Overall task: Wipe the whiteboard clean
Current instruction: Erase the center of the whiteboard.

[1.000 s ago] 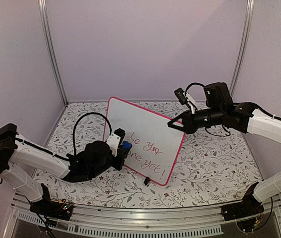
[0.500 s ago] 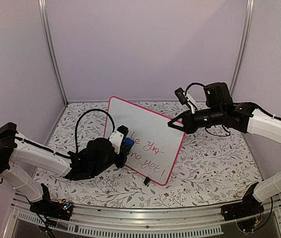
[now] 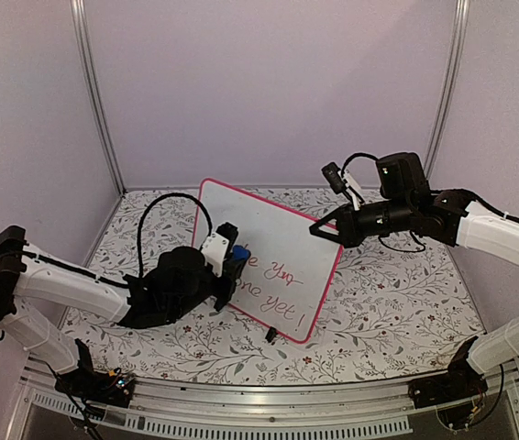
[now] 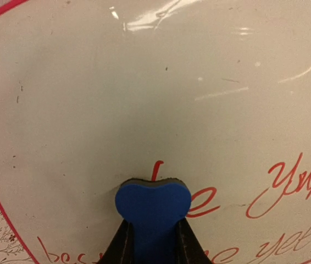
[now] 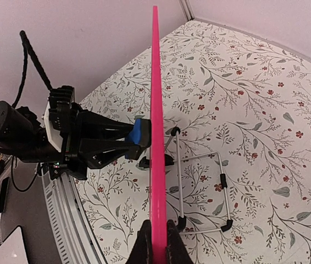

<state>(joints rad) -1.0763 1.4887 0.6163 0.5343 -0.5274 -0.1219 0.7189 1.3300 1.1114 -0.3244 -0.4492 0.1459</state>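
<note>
There is one whiteboard (image 3: 269,229), standing tilted near the middle of the flowered table (image 3: 379,293), propped on one wire stand (image 5: 199,192) behind it. Two lines of red handwriting (image 3: 282,275) cross its lower half. There are two arms. The right gripper (image 3: 319,229) is clenched on the board's pink top-right edge, steadying it. The left gripper (image 3: 230,261) is clamped on the one blue eraser (image 3: 235,259), whose end presses against the board's face at the start of the upper line. A second ago the eraser sat a little lower and further left. It has since slid up over the first letter. The right arm has not moved.
</note>
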